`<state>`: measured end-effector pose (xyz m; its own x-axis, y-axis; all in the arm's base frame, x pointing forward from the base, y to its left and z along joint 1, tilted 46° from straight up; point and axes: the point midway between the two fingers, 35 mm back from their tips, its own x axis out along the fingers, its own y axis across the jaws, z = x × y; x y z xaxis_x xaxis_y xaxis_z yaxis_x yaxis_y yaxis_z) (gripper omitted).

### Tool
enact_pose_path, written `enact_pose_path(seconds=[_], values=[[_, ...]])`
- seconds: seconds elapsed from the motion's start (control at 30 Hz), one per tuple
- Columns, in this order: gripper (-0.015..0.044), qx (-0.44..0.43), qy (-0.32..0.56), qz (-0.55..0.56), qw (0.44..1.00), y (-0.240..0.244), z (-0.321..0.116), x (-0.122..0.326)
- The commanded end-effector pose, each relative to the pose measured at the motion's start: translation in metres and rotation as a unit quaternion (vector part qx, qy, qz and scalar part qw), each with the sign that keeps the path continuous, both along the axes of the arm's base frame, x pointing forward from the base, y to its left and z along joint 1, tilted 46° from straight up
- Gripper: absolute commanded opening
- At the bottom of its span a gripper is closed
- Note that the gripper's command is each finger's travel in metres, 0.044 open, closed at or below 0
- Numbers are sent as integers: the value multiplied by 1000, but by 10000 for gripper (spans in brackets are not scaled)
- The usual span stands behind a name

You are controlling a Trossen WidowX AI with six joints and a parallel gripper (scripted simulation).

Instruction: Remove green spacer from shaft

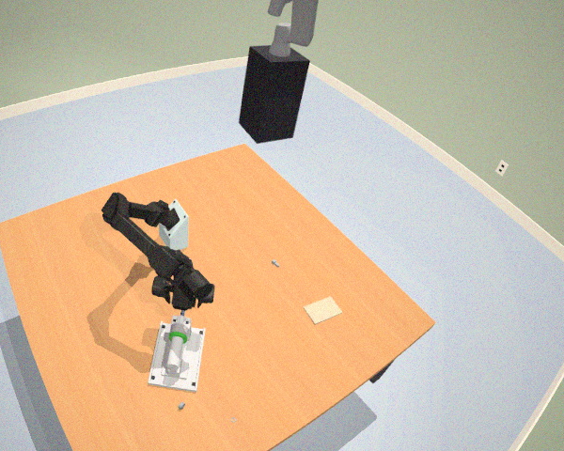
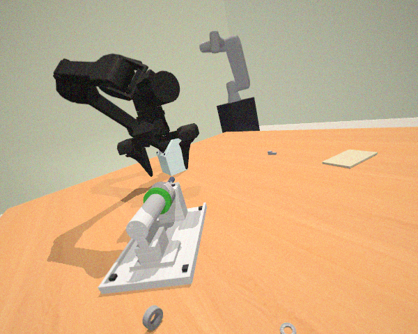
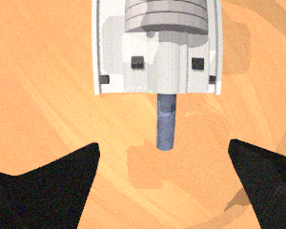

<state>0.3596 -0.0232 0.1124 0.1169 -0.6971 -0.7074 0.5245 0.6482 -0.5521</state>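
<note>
Shaft (image 1: 182,313) (image 2: 171,179) (image 3: 166,124): blue-grey end protrudes from the pale fixture, below the gripper (image 1: 184,304) (image 2: 168,171) (image 3: 166,148). Fingers spread wide apart, nothing between them; wrist view centres the shaft end across the gap. Green spacer (image 1: 178,335) (image 2: 168,201) sits farther from the gripper, around the pale cylinder (image 1: 174,356) (image 2: 146,217), above the white base plate (image 1: 195,359) (image 2: 187,248) (image 3: 218,48).

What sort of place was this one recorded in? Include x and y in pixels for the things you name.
Probably a robotics lab or workshop room: a black arm (image 1: 136,238) (image 2: 111,111) works at a wooden table (image 1: 253,218) (image 2: 310,216), a grey arm (image 1: 304,22) (image 2: 237,60) stands on a black pedestal (image 1: 273,97) (image 2: 237,115) behind, and a shaft fixture (image 1: 195,359) (image 2: 191,241) (image 3: 97,48) sits on the table.
</note>
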Motion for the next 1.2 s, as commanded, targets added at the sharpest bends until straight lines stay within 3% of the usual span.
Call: enact_pose_path(seconds=[0.0,0.93,1.0,1.17], values=[[440,-3,-6,-1,1000,0,4,2],[440,-3,-6,-1,1000,0,4,2],[440,-1,-38,-16,999,2,0,5],[440,36,-262,-125,956,10,-24,20]])
